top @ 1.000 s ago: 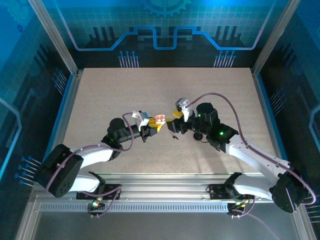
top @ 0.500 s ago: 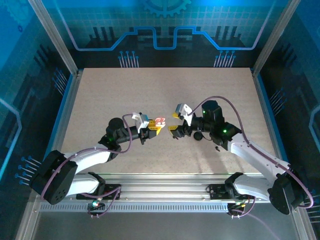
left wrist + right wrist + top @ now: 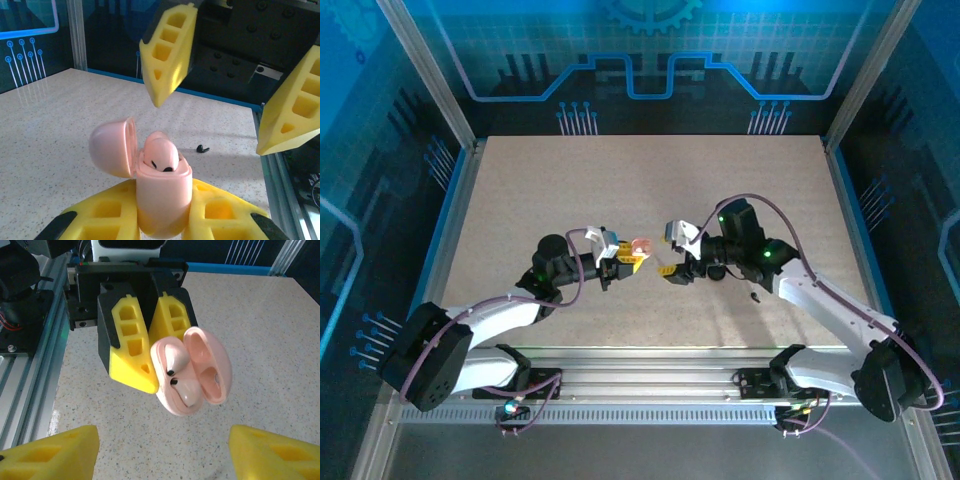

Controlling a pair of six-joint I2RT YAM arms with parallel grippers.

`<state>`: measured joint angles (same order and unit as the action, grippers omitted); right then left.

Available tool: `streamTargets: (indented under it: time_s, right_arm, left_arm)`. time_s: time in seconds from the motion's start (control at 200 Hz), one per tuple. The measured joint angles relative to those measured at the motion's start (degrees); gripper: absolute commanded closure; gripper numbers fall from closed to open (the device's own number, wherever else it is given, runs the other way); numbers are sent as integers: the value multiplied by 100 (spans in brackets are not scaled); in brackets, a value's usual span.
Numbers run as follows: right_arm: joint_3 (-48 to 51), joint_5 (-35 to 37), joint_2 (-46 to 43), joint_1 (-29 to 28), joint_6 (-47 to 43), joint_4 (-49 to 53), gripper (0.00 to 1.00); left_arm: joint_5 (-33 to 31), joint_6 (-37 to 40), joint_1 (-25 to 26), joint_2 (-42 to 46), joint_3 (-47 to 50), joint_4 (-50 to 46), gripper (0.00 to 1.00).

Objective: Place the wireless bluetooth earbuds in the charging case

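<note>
The pink charging case [image 3: 162, 195] is upright with my left gripper [image 3: 162, 220] shut on its body. Its lid [image 3: 112, 147] is hinged open to the left. Two whitish-pink earbuds [image 3: 176, 357] [image 3: 188, 390] sit side by side in its wells, black tips showing. In the top view the case [image 3: 639, 246] is just off the table's centre, and my left gripper [image 3: 631, 259] holds it from the left. My right gripper [image 3: 672, 271] is open, just right of the case and apart from it. Its yellow fingers [image 3: 167, 50] are beside the case.
A tiny black piece [image 3: 202, 148] lies on the speckled table [image 3: 620, 190], to the right, on the near side of my right arm [image 3: 754, 295]. The blue frame wall [image 3: 210, 92] runs along the table edges. Bare tabletop lies beyond both grippers.
My right gripper has drawn back from the case, toward the near side, and its wrist has turned. My left gripper keeps the case in nearly the same place.
</note>
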<state>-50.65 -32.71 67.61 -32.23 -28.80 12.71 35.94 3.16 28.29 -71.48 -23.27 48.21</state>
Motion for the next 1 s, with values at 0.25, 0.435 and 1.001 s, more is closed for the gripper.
streamTargets:
  time_s: [0.25,0.435,1.001]
  right_arm:
    - [-354,-76,402,-44,-131,103,30]
    - [-514,-79,570,-44,-129,81,28]
    - [-1071,-221,1003,-269,-752,929,36]
  left_arm:
    - [144,-2,2,0,-28,7,92]
    - [162,0,7,63,-28,7,92]
    - [190,42,103,278,-28,-11,92]
